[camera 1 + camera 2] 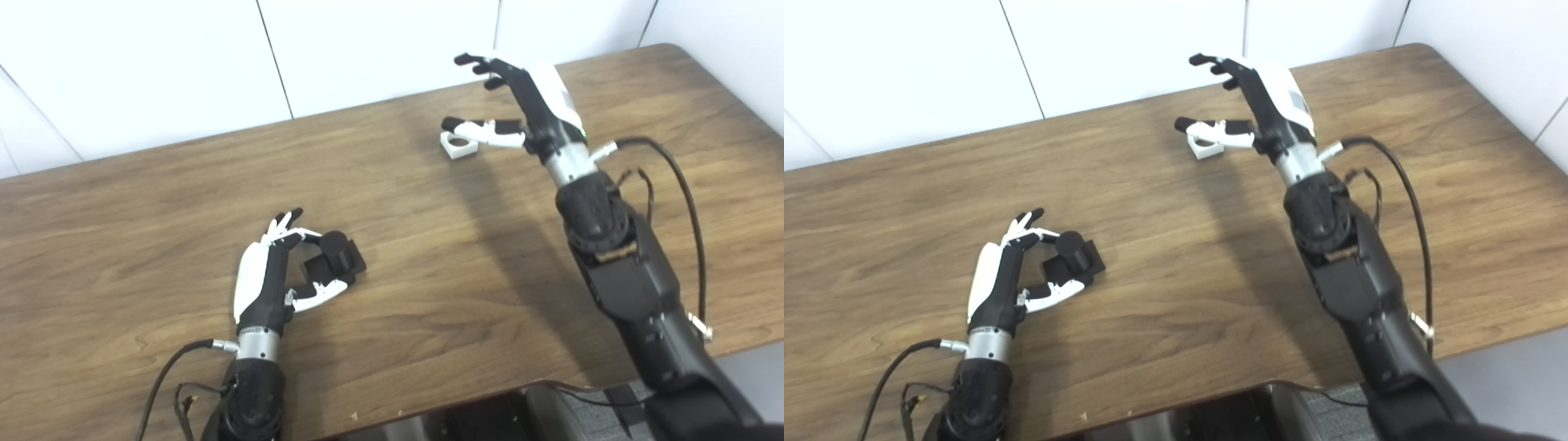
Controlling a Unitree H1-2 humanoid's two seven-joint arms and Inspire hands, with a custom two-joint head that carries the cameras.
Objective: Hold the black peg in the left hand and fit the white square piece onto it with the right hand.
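The black peg (337, 254), a short cylinder on a square base, lies on the wooden table (429, 257) left of centre. My left hand (269, 275) is partly open around it, fingers against the cylinder and thumb under the base edge. The white square piece (458, 146) with a round hole lies flat at the far middle of the table. My right hand (520, 98) hovers just right of and above it, open with its fingers spread. Its thumb reaches over the piece's top, and I cannot tell whether it touches.
A white panelled wall (367, 49) runs behind the table's far edge. The table's right corner is rounded. Cables (680, 177) hang from the right forearm, and others trail from the left wrist (177, 361). A dark chair or base shows below the near edge.
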